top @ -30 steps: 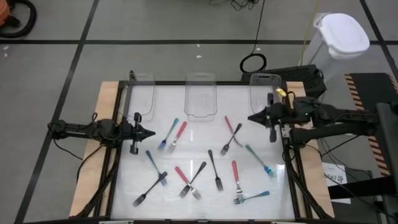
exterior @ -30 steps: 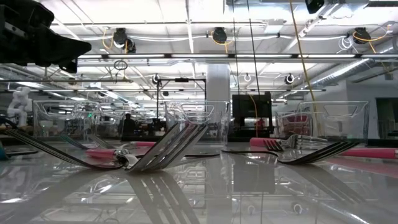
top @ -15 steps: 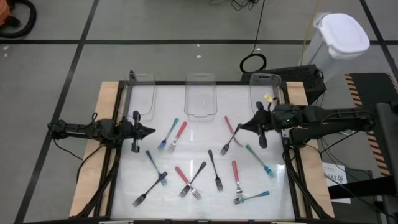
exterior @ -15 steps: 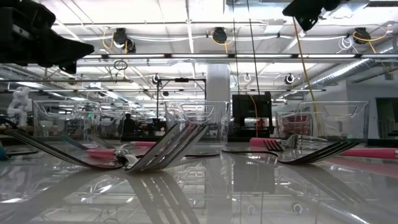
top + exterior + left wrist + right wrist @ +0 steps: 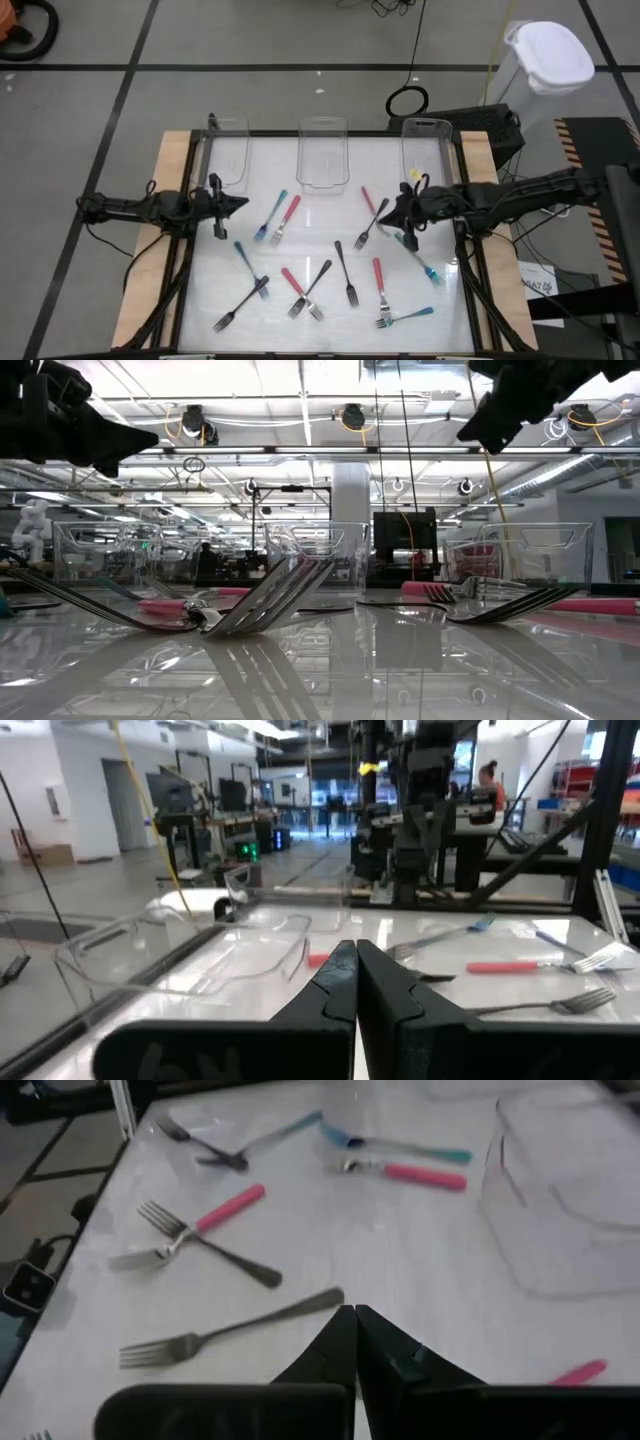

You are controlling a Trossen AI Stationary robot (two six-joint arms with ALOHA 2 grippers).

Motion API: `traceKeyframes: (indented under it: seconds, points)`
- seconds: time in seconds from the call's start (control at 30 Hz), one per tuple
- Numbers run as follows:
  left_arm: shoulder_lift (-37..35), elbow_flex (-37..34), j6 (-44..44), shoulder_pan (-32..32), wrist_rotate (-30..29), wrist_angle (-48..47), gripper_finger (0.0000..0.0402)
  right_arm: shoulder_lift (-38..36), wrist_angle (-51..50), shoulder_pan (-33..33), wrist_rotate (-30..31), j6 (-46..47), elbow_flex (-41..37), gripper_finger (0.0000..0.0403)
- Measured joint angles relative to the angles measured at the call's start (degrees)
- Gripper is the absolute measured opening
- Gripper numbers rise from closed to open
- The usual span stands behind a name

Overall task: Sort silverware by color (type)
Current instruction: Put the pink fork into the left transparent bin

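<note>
Now the right end effector (image 5: 385, 214), clenched on nothing, has swung in from the right edge of the counter (image 5: 330, 300) toward its middle and hangs over the crossed pair there: a black-handled fork (image 5: 372, 222) lying over a red-handled fork (image 5: 367, 200). A second ago it sat farther right, near the right tray (image 5: 424, 145), so this reads as the opening approach for a first pick. Its fingers will have to part before anything can be taken.

The left end effector (image 5: 243, 202) is also clenched and empty. It hovers at the left side of the counter, just left of a teal-handled fork (image 5: 274, 212) and a red fork (image 5: 288, 213) that lie side by side, and it has barely shifted.

None of the silverware has been sorted. All the forks lie scattered on the counter, several crossed in pairs near the front. The three clear trays along the far edge, including the middle tray (image 5: 322, 160) and left tray (image 5: 228, 155), hold nothing.
</note>
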Motion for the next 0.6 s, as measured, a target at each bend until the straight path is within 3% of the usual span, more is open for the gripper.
traceKeyframes:
  seconds: [0.3,0.6]
  points:
    - [8.51,7.17,-7.22,-0.02,-0.03,0.88,0.0000,3.49,0.01,0.70,0.14,1.32,-1.80,0.0000]
    - [29.31,15.05,-10.18,-0.09,0.01,5.99,0.0000,8.74,-0.14,0.67,7.62,-0.38,-2.88,0.0000]
